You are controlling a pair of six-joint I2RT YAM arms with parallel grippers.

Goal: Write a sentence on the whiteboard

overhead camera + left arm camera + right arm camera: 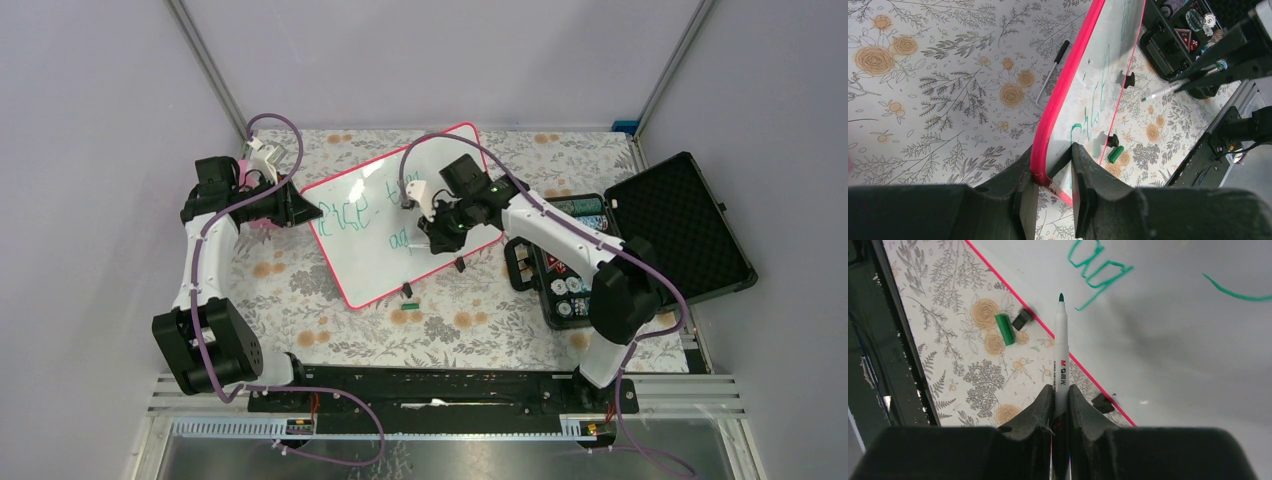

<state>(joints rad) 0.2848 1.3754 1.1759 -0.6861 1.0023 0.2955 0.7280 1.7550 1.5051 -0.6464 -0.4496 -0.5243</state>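
The whiteboard (375, 215), glossy white with a pink-red frame, lies tilted on the floral table. Green-teal scrawled words (348, 217) of the sentence run across it; they also show in the left wrist view (1088, 125) and the right wrist view (1098, 272). My left gripper (298, 207) is shut on the whiteboard's left corner (1040, 165). My right gripper (437, 232) is shut on a white marker (1062, 347) with a green tip, held just above the board's lower right part. The green marker cap (408, 291) lies on the table below the board.
An open black foam-lined case (640, 240) with small items stands at the right. A small black piece (459, 265) sits by the board's lower edge. A thin metal rod with a black handle (1052, 75) lies beneath the board. A metal rail (440, 385) runs along the near edge.
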